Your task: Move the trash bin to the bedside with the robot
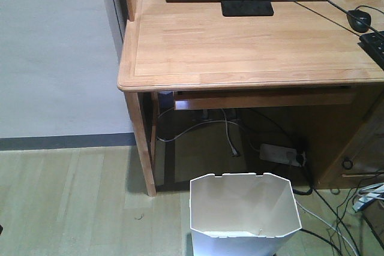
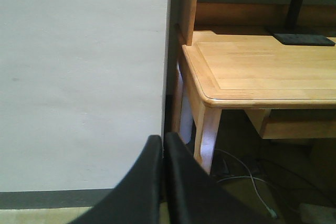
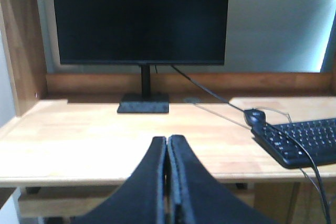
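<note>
trash bin upright on floor just before desk. thin plastic, likely light, flexible; pinch rim wall. left jaws, right jaws clenched, grasping nothing. bed not visible.

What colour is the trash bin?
The trash bin is white, cream-toned inside; the front-facing view shows it best.
</note>
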Controlling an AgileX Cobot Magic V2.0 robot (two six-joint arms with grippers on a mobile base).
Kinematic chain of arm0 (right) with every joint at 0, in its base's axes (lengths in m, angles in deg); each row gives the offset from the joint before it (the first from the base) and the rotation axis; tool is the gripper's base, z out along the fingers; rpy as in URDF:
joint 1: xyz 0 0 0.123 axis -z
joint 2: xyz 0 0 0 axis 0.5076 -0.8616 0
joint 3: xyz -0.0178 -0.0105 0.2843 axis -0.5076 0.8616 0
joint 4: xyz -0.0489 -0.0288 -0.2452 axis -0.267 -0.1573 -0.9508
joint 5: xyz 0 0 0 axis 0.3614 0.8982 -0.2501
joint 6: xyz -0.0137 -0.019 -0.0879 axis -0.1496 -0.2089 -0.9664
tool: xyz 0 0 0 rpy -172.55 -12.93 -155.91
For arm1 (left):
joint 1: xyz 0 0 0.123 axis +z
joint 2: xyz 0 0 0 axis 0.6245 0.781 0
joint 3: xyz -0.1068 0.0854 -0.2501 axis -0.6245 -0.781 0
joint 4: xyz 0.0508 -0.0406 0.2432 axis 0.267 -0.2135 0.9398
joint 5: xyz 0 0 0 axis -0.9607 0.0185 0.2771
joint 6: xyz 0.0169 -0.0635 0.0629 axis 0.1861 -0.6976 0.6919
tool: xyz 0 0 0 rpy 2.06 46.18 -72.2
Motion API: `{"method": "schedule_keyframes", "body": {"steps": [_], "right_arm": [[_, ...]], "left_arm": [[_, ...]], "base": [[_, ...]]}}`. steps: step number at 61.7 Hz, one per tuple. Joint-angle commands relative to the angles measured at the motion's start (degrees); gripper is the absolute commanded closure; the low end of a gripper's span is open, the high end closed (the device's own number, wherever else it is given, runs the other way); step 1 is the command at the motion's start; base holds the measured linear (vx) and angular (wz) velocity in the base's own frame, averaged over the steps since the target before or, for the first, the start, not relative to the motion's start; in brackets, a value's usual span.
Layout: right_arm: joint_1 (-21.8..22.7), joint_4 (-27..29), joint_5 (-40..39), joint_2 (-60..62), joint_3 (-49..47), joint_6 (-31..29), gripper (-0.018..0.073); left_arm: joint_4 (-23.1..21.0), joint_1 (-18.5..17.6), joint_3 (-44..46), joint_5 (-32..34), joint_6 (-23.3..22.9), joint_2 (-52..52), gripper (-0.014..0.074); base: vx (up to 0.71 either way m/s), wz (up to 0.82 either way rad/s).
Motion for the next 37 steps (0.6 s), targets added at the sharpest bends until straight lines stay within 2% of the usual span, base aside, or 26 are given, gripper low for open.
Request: {"method": "schedule_keyframes", "body": {"steps": [1, 11, 37], "right_arm": [[0.32, -0.63, -2.56, -6.42, -5.58, -0.55, 0.0568], [0.32, 0.49, -0.38, -13.13, -10.98, 0.56, 0.0568], [0.32, 0.49, -1.8, -16.92, -11.35, 0.56, 0.0559]], "left_arm": [[-0.25, -0.36, -1.07, 3.96, -0.32, -0.8, 0.0602], [-0.25, -0.36, -1.07, 3.96, -0.32, -0.8, 0.0602], [-0.25, -0.36, -1.07, 3.96, -0.32, -0.8, 0.0602]], "base": [[0.0, 0.0], [0.0, 0.0], [0.0, 0.0]]}}
